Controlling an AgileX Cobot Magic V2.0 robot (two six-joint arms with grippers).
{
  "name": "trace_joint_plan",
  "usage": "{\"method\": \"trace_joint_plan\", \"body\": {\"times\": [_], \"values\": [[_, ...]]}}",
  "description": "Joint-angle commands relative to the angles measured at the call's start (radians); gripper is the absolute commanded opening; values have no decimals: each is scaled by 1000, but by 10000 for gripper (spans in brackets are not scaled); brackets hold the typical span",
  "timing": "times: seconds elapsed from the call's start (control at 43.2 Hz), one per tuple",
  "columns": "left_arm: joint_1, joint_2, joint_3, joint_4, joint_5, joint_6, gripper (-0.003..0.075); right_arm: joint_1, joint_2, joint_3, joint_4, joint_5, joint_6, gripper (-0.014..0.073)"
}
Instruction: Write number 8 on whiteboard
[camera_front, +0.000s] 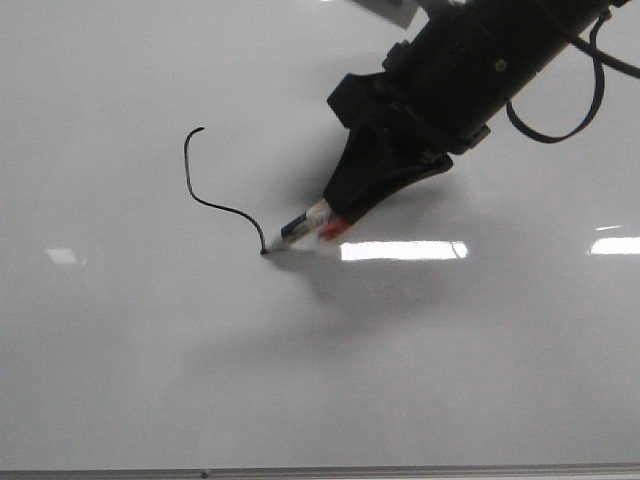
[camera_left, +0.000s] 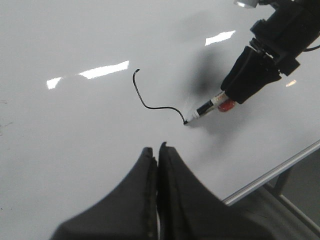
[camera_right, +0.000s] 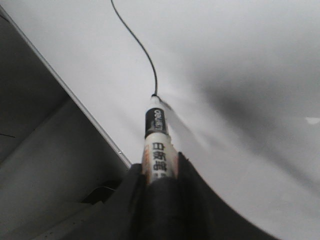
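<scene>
The whiteboard (camera_front: 150, 350) fills the front view, glossy grey-white. Of the number 8, only one thin black curved line (camera_front: 187, 170) shows: a small hook at its far end, then a bend running right and toward me. My right gripper (camera_front: 335, 215) is shut on a white marker (camera_front: 300, 228) with a black tip section, tilted, its tip touching the board at the line's end. The wrist view shows the marker (camera_right: 156, 135) between the fingers (camera_right: 187, 175) and the line (camera_right: 140, 45) leading away. My left gripper (camera_left: 159, 147) hovers over the board, shut and holding nothing, well away from the marker tip (camera_left: 187, 121).
Bright rectangular light reflections (camera_front: 405, 250) lie on the board. A thin metal frame edge (camera_front: 300, 472) runs along the near side. Beyond the board's edge (camera_right: 75, 100) the right wrist view shows dark floor and frame parts. The right arm's cable (camera_front: 560, 125) loops above the board.
</scene>
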Motion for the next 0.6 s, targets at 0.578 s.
{"method": "trace_joint_plan", "body": {"times": [0.578], "values": [[2,5,-28,-21,-72,-9,-20,186,27,-100,101,-217,-6,-59]]}}
